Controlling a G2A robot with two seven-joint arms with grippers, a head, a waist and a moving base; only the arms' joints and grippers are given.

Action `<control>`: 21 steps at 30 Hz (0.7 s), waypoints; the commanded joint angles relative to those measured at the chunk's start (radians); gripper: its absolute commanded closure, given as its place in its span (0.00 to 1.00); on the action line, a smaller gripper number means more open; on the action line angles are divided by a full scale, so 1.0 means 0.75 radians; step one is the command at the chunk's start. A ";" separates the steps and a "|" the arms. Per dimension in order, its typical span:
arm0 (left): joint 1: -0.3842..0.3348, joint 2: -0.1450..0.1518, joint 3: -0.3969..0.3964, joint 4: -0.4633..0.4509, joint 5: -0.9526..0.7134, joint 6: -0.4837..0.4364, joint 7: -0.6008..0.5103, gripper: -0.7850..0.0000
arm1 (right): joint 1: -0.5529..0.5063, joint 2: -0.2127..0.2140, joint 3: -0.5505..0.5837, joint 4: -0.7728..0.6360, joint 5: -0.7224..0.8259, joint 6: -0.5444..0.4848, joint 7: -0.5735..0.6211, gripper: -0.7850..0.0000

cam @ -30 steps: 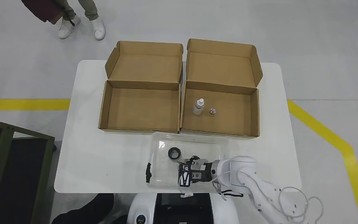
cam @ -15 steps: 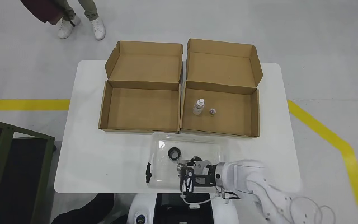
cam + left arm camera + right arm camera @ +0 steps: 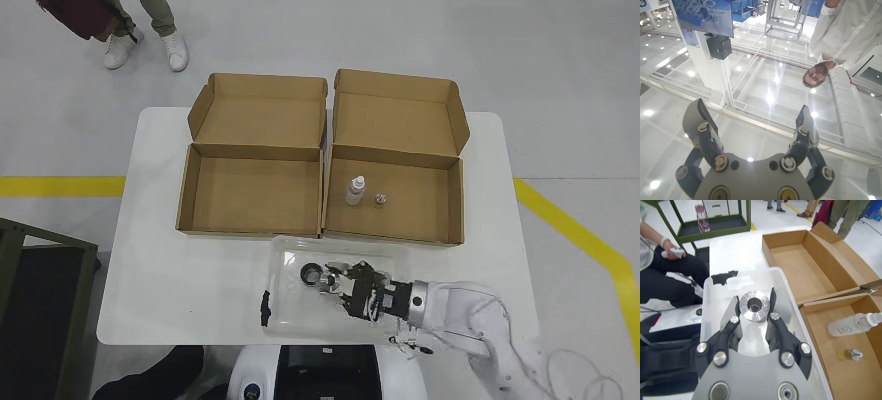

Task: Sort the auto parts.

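A silver metal ring (image 3: 754,307) with a wide centre hole is held above the clear plastic bin (image 3: 787,291) at the table's near edge. My right gripper (image 3: 754,294) is above the bin, its fingers pressed against the ring's two sides. From above, the ring (image 3: 312,272) is between the right gripper's fingers, over the bin. My left gripper (image 3: 752,104) points up at the ceiling, open and holding nothing.
Two open cardboard boxes stand behind the bin. The left box (image 3: 250,195) holds nothing; the right box (image 3: 395,200) holds a small spray bottle (image 3: 355,189) and a little metal part (image 3: 380,199). A green rack (image 3: 40,300) stands left of the table.
My right gripper has moved upward with the ring. The ring has been lifted.
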 commanded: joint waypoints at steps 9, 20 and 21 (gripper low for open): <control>0.000 0.000 0.000 0.000 0.000 0.000 0.000 0.00 | -0.006 0.002 0.117 -0.004 0.280 -0.001 -0.181 1.00; 0.000 0.000 0.000 0.000 0.000 0.000 0.000 0.00 | -0.012 0.008 0.237 -0.069 0.509 -0.049 -0.278 1.00; 0.000 0.000 0.000 0.000 0.000 0.000 0.000 0.00 | -0.012 0.008 0.243 -0.069 0.534 -0.056 -0.287 1.00</control>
